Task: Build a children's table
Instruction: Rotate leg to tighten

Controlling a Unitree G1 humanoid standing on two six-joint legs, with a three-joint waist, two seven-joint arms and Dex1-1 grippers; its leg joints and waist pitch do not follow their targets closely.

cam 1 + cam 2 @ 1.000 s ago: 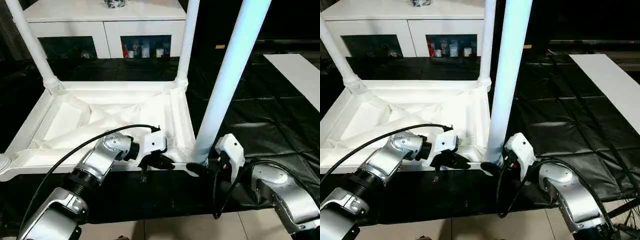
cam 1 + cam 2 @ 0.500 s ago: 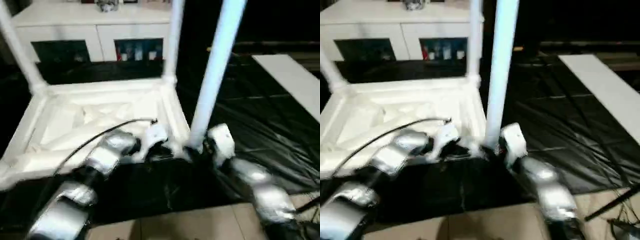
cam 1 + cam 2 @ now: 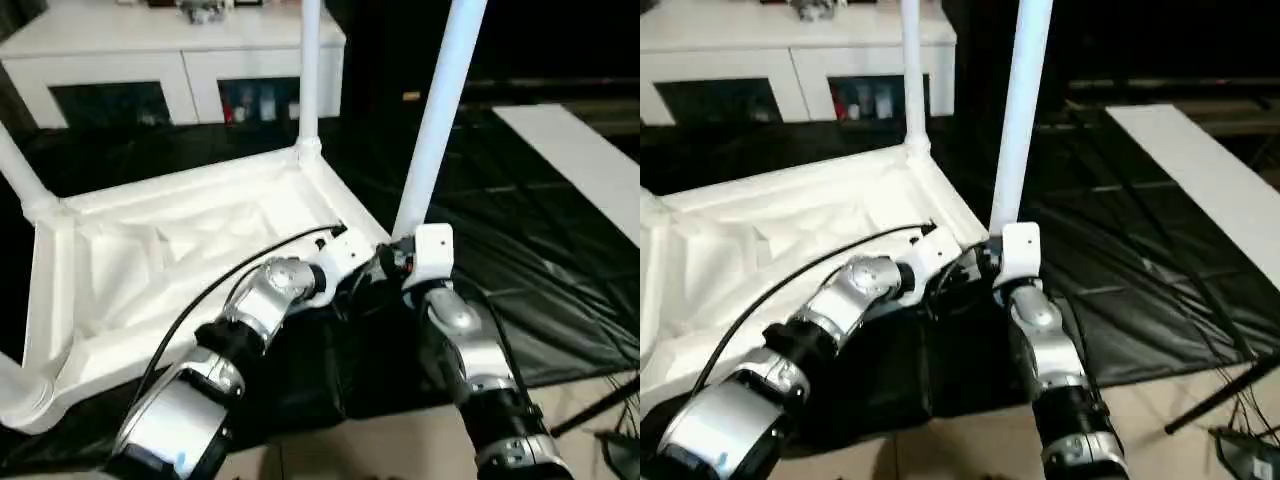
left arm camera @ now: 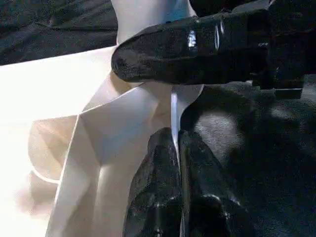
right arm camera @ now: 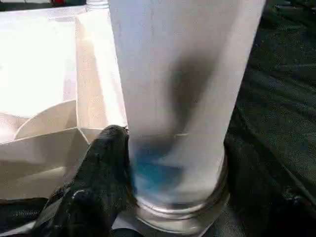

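Note:
The children's table lies upside down on a black sheet, with its white ribbed tabletop (image 3: pixel 180 250) facing up and its legs standing in the corner sockets. At the near right corner my left gripper (image 4: pixel 176 138) is shut on the thin raised rim (image 4: pixel 174 106). My right gripper (image 3: pixel 390 262) is at the same corner, shut on the foot of the near right leg (image 3: pixel 440 110). One of its black fingers (image 5: pixel 98 182) presses the tube's side, and the other is at the opposite side. Another leg (image 3: pixel 309 70) rises at the far right corner and one (image 3: pixel 20 175) at the far left.
A white cabinet (image 3: pixel 180 60) with dark glass doors stands behind the table. A flat white panel (image 3: pixel 580 160) lies on the black sheet (image 3: pixel 540 280) to the right. Pale floor tiles (image 3: pixel 380 450) begin at the sheet's near edge, and a dark stand leg (image 3: pixel 600 410) crosses them at the right.
The tabletop has swung round on the sheet, its near right corner moving away from me while both grippers keep their holds. Both arms reach further forward, and the view itself has shifted.

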